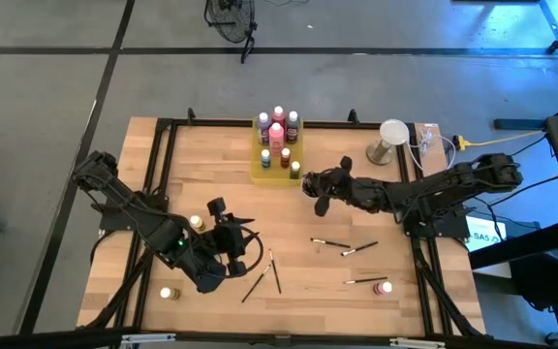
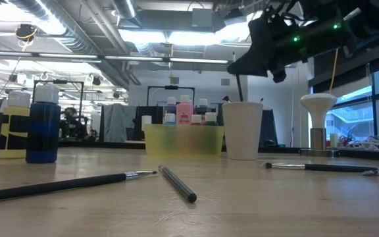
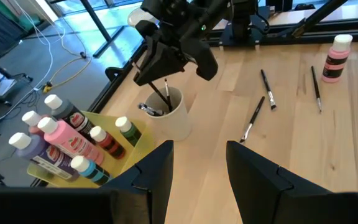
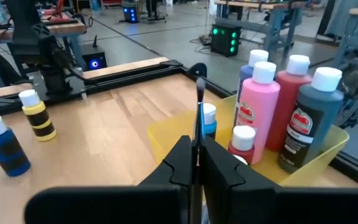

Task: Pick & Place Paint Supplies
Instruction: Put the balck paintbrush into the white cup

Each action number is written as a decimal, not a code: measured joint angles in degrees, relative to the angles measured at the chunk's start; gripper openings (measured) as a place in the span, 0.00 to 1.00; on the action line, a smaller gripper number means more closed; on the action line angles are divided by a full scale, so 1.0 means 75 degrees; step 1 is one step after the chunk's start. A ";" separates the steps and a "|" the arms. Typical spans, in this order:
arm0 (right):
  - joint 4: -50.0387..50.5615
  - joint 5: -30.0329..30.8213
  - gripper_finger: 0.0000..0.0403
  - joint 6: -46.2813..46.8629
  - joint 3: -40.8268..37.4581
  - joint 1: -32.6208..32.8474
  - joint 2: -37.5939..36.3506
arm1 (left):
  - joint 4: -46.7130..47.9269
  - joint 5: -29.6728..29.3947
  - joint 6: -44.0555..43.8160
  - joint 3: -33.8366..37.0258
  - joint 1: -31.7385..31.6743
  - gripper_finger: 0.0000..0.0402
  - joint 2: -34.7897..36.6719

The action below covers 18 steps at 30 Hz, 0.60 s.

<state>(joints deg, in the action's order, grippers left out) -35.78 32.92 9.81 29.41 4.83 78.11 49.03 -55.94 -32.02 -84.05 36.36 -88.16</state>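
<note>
Planks of pale wood are forming the tabletop [image 1: 298, 208], framed by a black metal rail, with grey floor all around it. In the low view a workshop with ceiling lights and windows is stretching behind the table.

At the left, the left gripper [image 1: 229, 250] is hovering over the table's near-left part, its fingers [image 3: 157, 168] standing apart with nothing between them. Two small bottles are standing near it: a yellow-banded bottle [image 1: 197, 223] and a blue bottle [image 1: 167, 293] toward the front edge. Two thin dark brushes [image 1: 264, 274] are lying in a V just right of that gripper.

In the middle, at the far edge, a translucent yellow rectangular tray [image 1: 259, 171] is holding about seven bottles, a tall pink bottle [image 1: 276, 135] among them. Beside the tray a small pale round cup [image 3: 166, 115] is standing with brush handles sticking out of it.

The right gripper [image 1: 322, 184] is hanging above that cup, its jaws pressed together on one dark brush [image 4: 199, 115], which is pointing upright in the wrist view.

To the right, three more brushes are lying apart on open wood: one [image 1: 329, 241], another [image 1: 359, 249] and a third [image 1: 364, 281] near a pink-labelled bottle [image 1: 386, 288] by the front-right rail. A white mushroom-shaped lamp [image 1: 391, 136] is standing at the far-right corner. The centre of the table is staying mostly bare.
</note>
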 joint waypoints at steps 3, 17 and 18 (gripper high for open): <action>0.0019 -0.0015 0.04 0.0093 0.0000 -0.0011 0.0000 | -0.0004 0.0000 -0.0042 0.0000 0.0000 0.36 0.0000; 0.0467 -0.0010 0.08 0.0438 -0.0003 -0.0046 0.0000 | -0.0139 0.0006 -0.0042 0.0000 0.0000 0.36 0.0000; 0.0494 -0.0009 0.10 0.0494 -0.0003 -0.0046 0.0000 | -0.0139 0.0006 -0.0040 0.0000 0.0000 0.36 0.0000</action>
<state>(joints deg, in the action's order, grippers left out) -32.08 32.86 13.52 29.39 4.49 78.11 47.99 -55.90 -32.32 -84.05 36.36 -88.16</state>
